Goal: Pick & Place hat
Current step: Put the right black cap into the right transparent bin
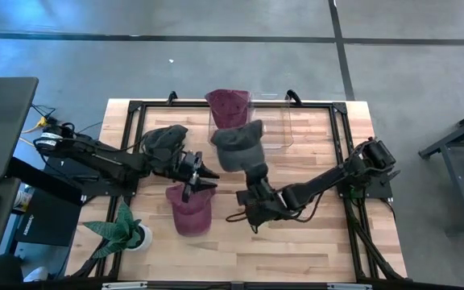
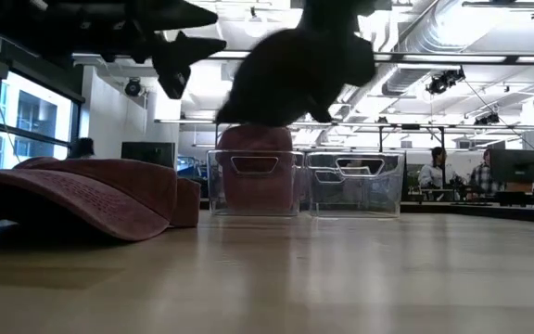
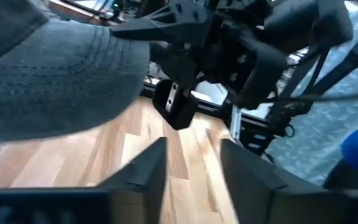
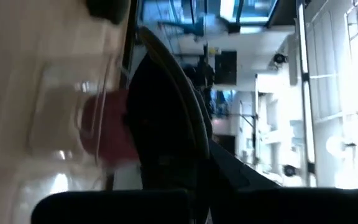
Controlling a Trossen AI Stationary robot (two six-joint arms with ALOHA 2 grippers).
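A grey hat (image 1: 234, 145) hangs in the air in front of the clear bins, a dark shape high in the low view (image 2: 295, 65). My right gripper (image 1: 253, 174) is shut on it from the near side. My left gripper (image 1: 208, 179) (image 3: 194, 168) is open just left of the hat, fingers pointing toward the table's right and touching nothing. A maroon hat (image 1: 190, 211) (image 2: 82, 195) lies on the table below the left gripper. Another maroon hat (image 1: 227, 101) (image 2: 253, 139) sits in the left clear bin. My right gripper holds the grey hat by its near end, at the stitched brim (image 3: 104, 56), pinched between the two fingers (image 3: 160, 25). It comes from the table's near right, slanting toward the far edge. The hat is lifted clear of the table and stretches away toward the bins.
Two clear bins (image 1: 274, 133) (image 2: 355, 181) stand side by side at the far edge. A second dark grey hat (image 1: 165, 138) lies by the left arm. A potted plant (image 1: 119, 234) stands at the near left. Bare wood lies at the near right (image 1: 312, 242).
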